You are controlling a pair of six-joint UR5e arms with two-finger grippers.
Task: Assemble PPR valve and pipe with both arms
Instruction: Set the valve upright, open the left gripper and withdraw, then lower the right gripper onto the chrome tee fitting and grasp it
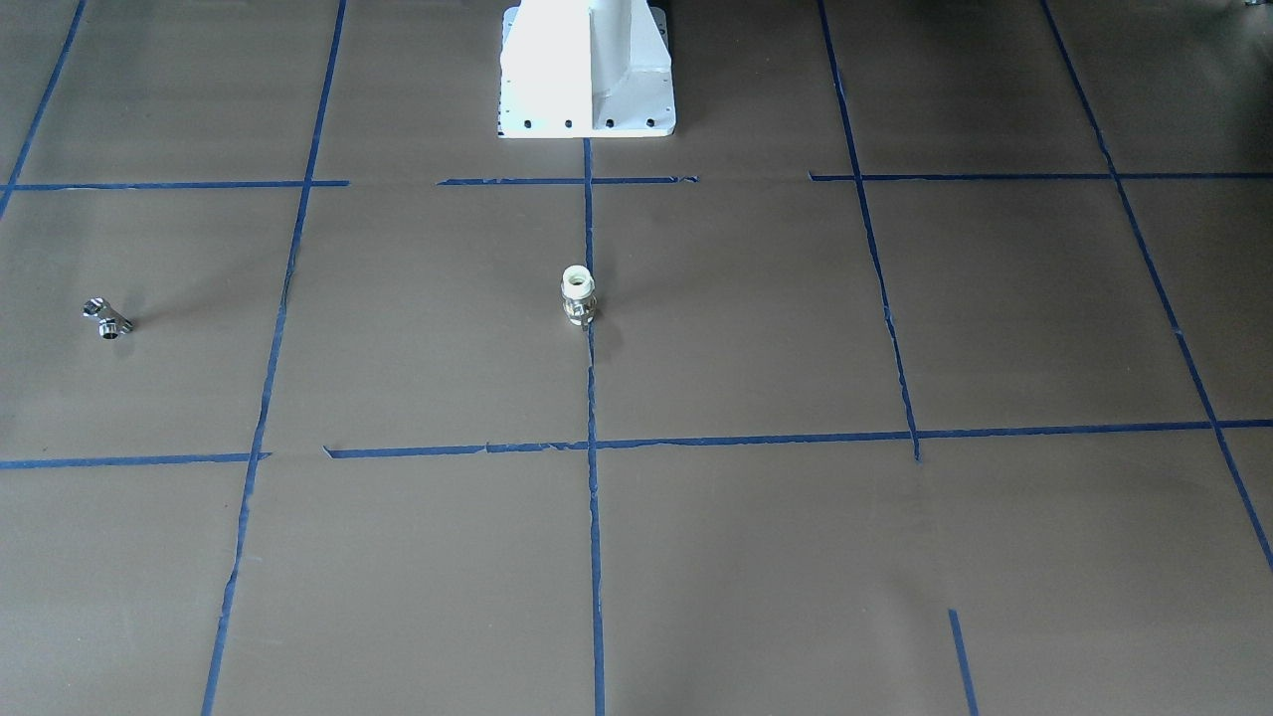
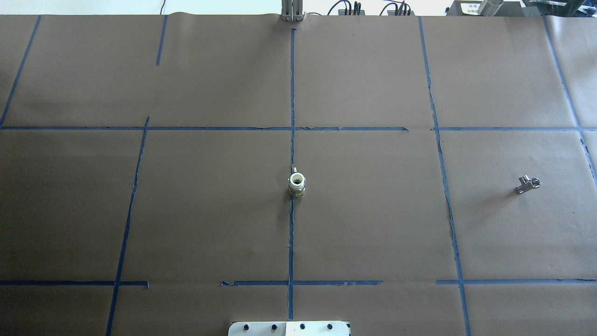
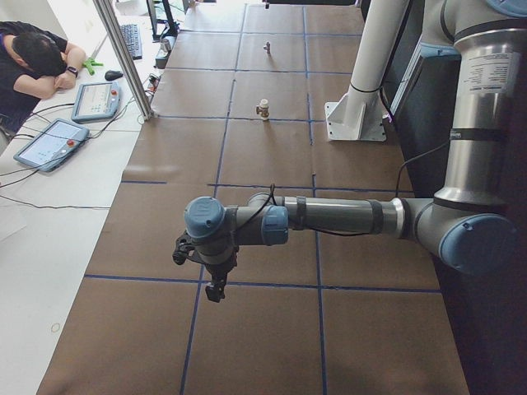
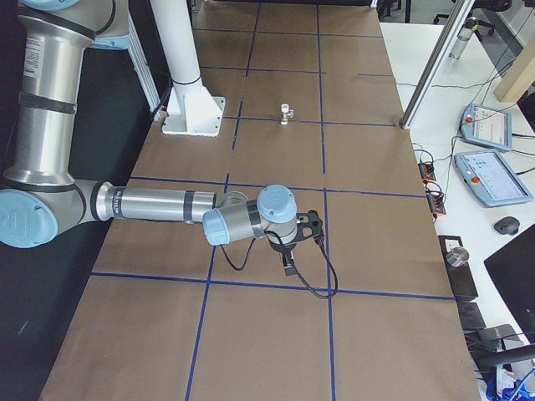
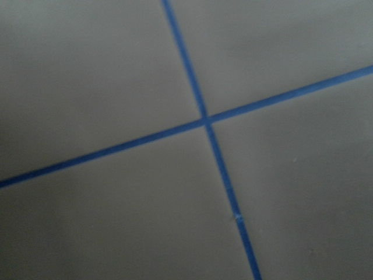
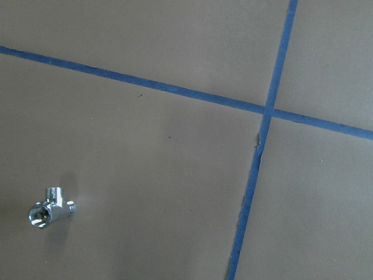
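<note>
- Flat, matte brown-paper counter [image 2: 210, 210], gridded with blue tape lines [image 2: 292, 242]; wide bare room round both parts.
- Short white-collared brass fitting [image 2: 297, 184], upright on the centre tape line, in front of the white pedestal base [image 1: 587, 89].
- Small chrome T-shaped fitting [image 2: 528, 184]; lies well apart, toward the robot's right.
- Black left end effector [image 3: 216, 284] and black right end effector [image 4: 288, 266]; each hangs over bare paper near a counter end; whether apart or together, cannot tell.

Counted at the work cell: two robot arms, the left arm [image 3: 338, 216] and the right arm [image 4: 159, 203]; one white pedestal [image 1: 587, 70]; one brown table [image 2: 186, 210]; two small fittings, a white-capped piece [image 1: 578, 295] and a silver valve [image 1: 107, 319]; one operator [image 3: 33, 62]; and what appear to be two control tablets [image 3: 97, 100] [image 3: 51, 141].
</note>
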